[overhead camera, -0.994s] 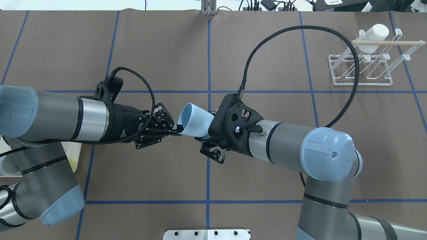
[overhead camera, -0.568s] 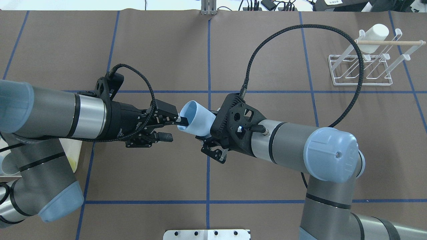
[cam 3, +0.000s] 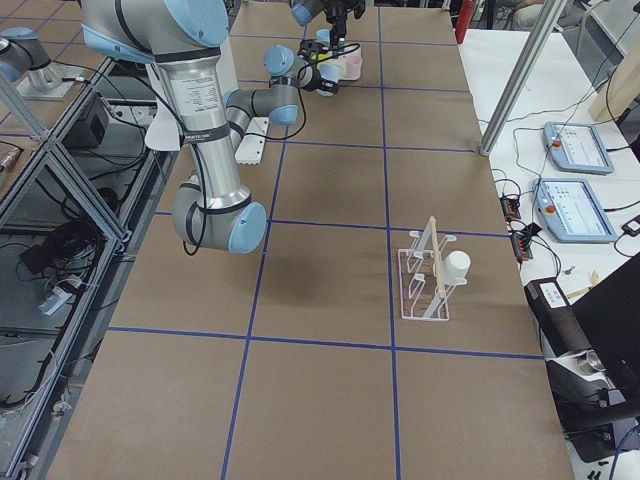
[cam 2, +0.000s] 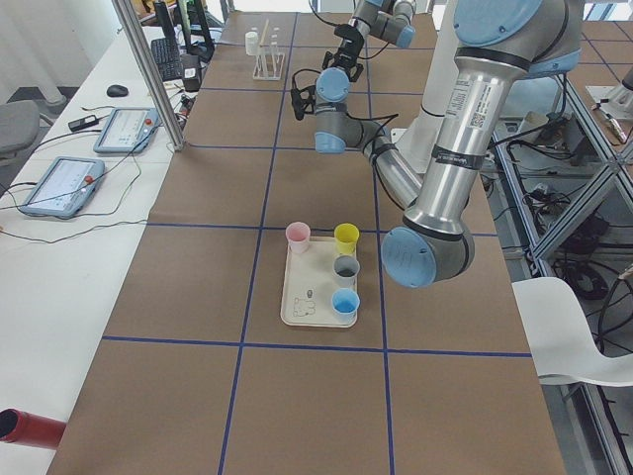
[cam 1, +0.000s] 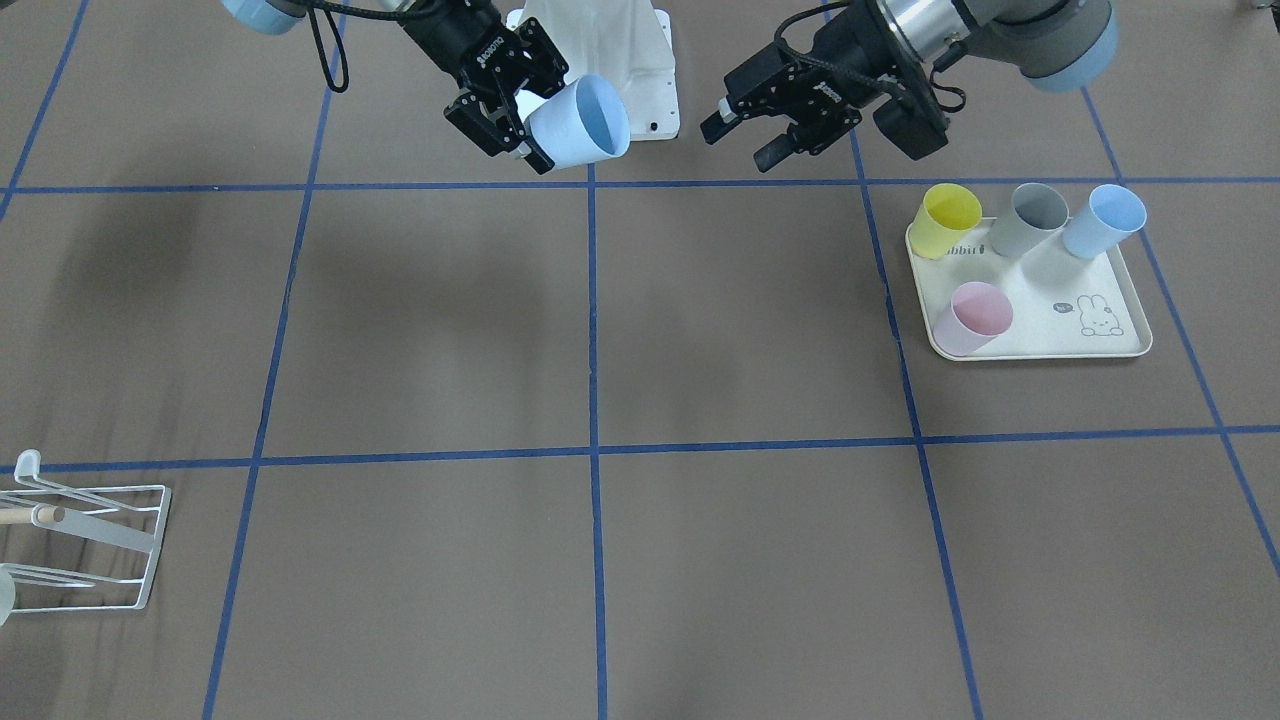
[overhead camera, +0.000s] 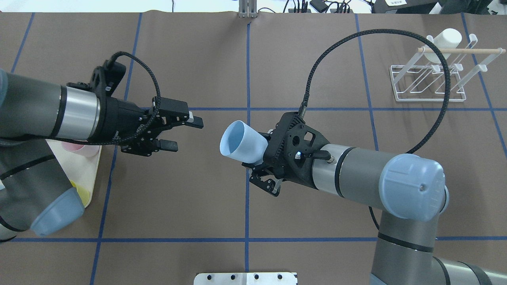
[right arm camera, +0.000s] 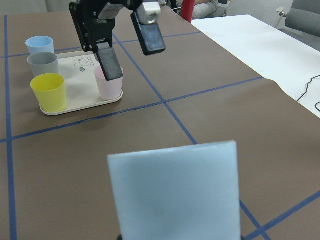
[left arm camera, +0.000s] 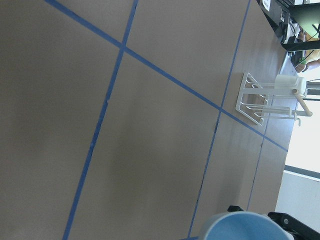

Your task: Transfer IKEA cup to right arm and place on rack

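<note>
Overhead view: the cup [overhead camera: 241,144] is pale blue, smooth and tapered. It hangs on its side above the middle of the table [overhead camera: 245,59], wide mouth turned toward the left gripper [overhead camera: 186,135]. The right gripper [overhead camera: 259,160] pinches its narrow base end. The left gripper's fingers are spread and hold nothing, and a stretch of bare brown table shows between their tips and the cup's rim. The rack [overhead camera: 429,79] stands at the far right corner, near the table's edge and well apart from the cup, with a white cup [overhead camera: 445,43] on one of its prongs. The right arm's black cable [overhead camera: 356,35] loops wide and crosses in front of the rack in this view.

Front-facing view: open table runs from the cup down to the rack at the lower-left edge (only part of the rack shows). The tray [cam 1: 1120,345] lies near the left gripper and carries four upright cups: yellow, grey, blue and pink.

Right wrist view: the cup's side fills the lower middle as a plain pale block. Beyond it the left gripper's two fingers hang parted, in line with the tray.

Left wrist view: only the cup's rim shows, at the bottom edge, with the rack far off across bare table.
</note>
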